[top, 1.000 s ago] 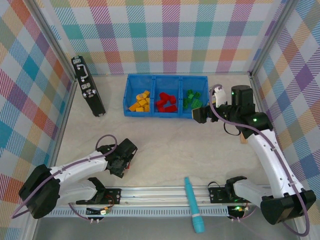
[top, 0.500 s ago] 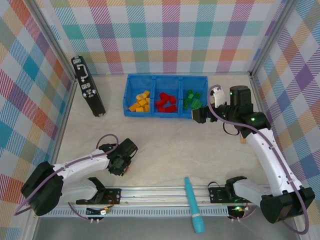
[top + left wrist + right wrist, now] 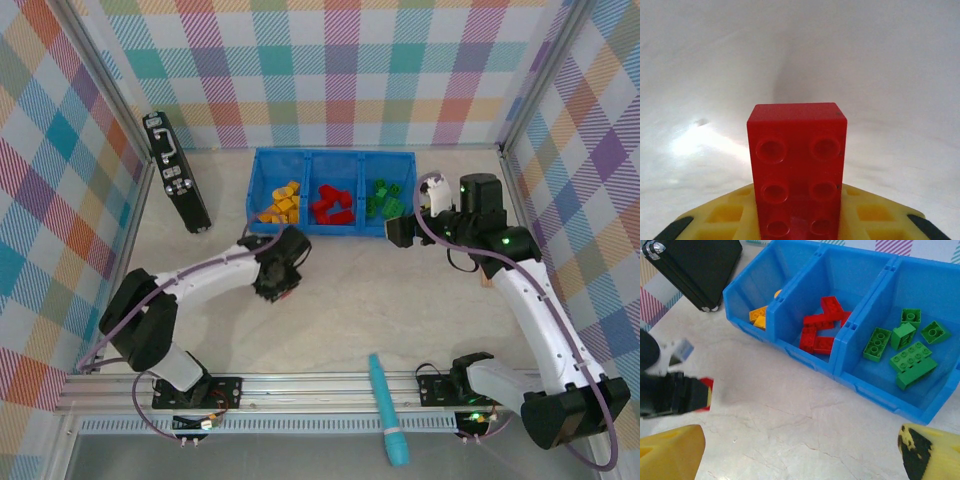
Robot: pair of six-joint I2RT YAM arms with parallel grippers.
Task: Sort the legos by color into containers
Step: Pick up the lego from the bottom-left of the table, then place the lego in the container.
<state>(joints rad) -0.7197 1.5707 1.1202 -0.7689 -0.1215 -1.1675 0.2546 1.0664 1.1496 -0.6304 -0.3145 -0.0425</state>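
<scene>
Workspace just after a pick-up, read left to right. At far left a black rectangular device [image 3: 176, 172] stands by the wall and plays no part in the job. Next come my left fingers [image 3: 725, 217]. A second ago they stood partly open, low by the arm bases; they have now closed tight on one red studded plastic brick [image 3: 797, 160], which juts beyond the fingertips with its studs toward the wrist camera. The left arm has swung up across the pale marbled counter [image 3: 400, 300], so the brick now hangs near the near-left corner of the long blue plastic tray [image 3: 262, 160], outside its wall.

The tray's left compartment holds orange-yellow bricks [image 3: 280, 205], the middle one red bricks [image 3: 332, 204] and the right one green bricks [image 3: 382, 198]. With the other bricks I can see already sorted, I judge the job nearly done. This one needs carrying a little rightward, over the middle compartment, before release.

A teal pen-like tool [image 3: 385, 405] lies across the near rail. My right fingers [image 3: 670, 452] are spread fully and hold nothing. They hover at the tray's near-right corner, hardly moved in the past second.
</scene>
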